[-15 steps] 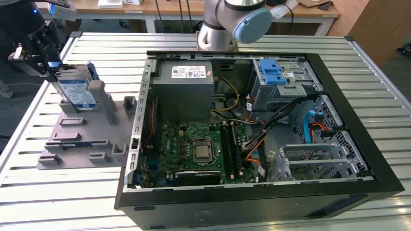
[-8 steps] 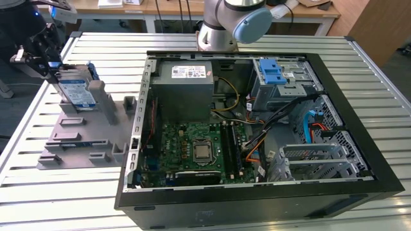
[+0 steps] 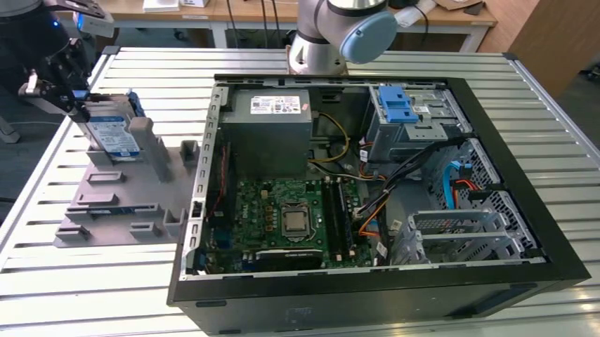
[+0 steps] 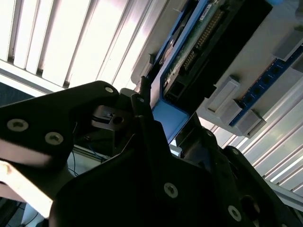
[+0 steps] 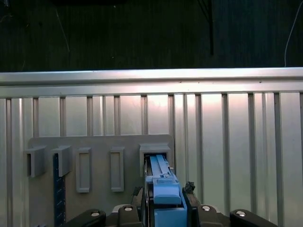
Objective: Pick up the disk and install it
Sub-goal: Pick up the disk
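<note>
The disk (image 3: 111, 133) stands on edge in a slot of the grey holder plate (image 3: 122, 203) at the exterior view's left, its blue-and-white label facing out and its blue bracket round the edges. My gripper (image 3: 79, 105) is at its upper end. In the first wrist view the disk's blue bracket (image 5: 165, 194) sits tight between my two black fingers (image 5: 141, 193), over the holder's slot (image 5: 155, 150). The second wrist view shows one fingertip (image 4: 144, 92) against the blue bracket (image 4: 166, 118) and the disk's circuit-board side (image 4: 199, 35).
An open computer case (image 3: 375, 281) lies in the middle of the slatted metal table (image 3: 553, 126). Inside it are the blue-latched drive cage (image 3: 409, 107), the grey power supply (image 3: 272, 112) and the green motherboard (image 3: 281, 217). The arm's base (image 3: 319, 42) stands behind the case.
</note>
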### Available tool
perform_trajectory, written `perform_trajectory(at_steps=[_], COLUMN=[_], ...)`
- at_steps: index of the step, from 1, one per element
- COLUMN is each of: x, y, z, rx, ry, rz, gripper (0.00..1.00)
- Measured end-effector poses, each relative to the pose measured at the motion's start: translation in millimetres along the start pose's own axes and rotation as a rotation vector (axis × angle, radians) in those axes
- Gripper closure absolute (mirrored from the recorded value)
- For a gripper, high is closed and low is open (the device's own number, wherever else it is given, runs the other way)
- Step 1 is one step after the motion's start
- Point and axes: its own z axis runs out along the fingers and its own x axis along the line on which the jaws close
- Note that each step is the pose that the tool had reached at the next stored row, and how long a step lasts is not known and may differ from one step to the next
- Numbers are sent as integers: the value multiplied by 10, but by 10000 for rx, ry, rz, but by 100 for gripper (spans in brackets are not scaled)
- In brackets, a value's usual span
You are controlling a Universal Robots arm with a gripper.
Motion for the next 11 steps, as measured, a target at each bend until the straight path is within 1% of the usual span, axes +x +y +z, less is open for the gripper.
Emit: perform_trajectory(at_steps=[1, 6, 7, 11], x=[0, 0, 0, 0], y=[0, 0, 0, 0], z=[1, 1, 1, 1], rx=[1, 1, 2, 1], ry=[2, 9, 8, 8], rz=[0, 0, 0, 0], gripper=[56, 58, 63, 63])
